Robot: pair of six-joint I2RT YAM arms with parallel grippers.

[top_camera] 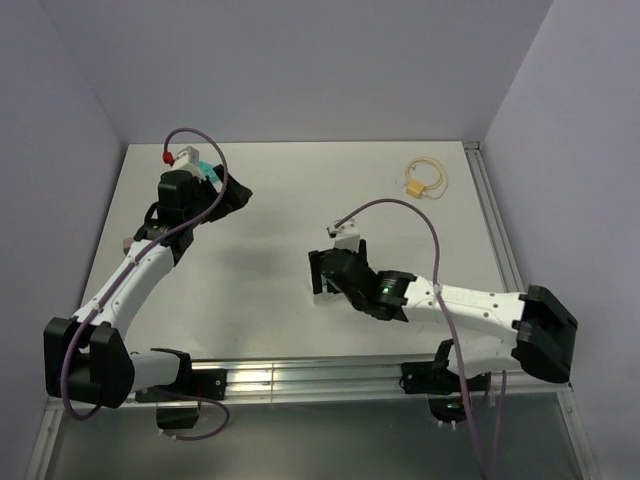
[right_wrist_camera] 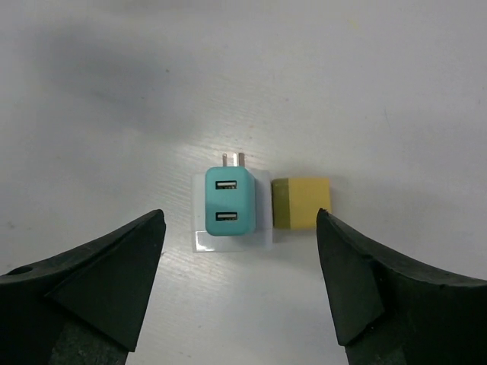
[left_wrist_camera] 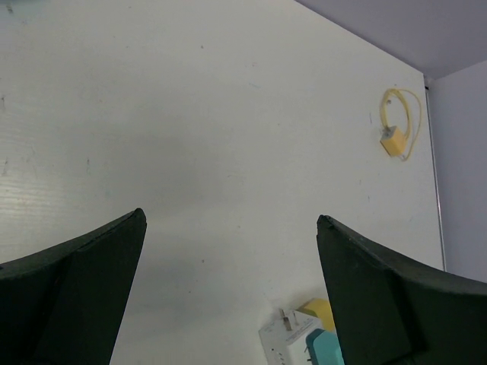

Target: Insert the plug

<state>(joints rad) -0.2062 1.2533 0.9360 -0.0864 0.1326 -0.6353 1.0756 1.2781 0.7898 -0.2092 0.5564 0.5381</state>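
Jaws of the right claw (right_wrist_camera: 237, 219) stand wide apart: released, gripping nothing. Directly between them, on the table (right_wrist_camera: 114, 91) below, lies the teal charger (right_wrist_camera: 226, 201), flat on a white base (right_wrist_camera: 262, 228). Its two ports face up toward the claw and are both empty, and its prongs are bare at the far end. Just beside it, toward the claw's right jaw, sits a yellow block (right_wrist_camera: 302, 203). Well beyond the claw, near the far table edge, lies a yellow cable (top_camera: 426, 178), untouched. The left claw (left_wrist_camera: 230, 220) hangs open and empty, well apart to the side. Assessment: nothing appears seated, so grasping, aligning and inserting remain.
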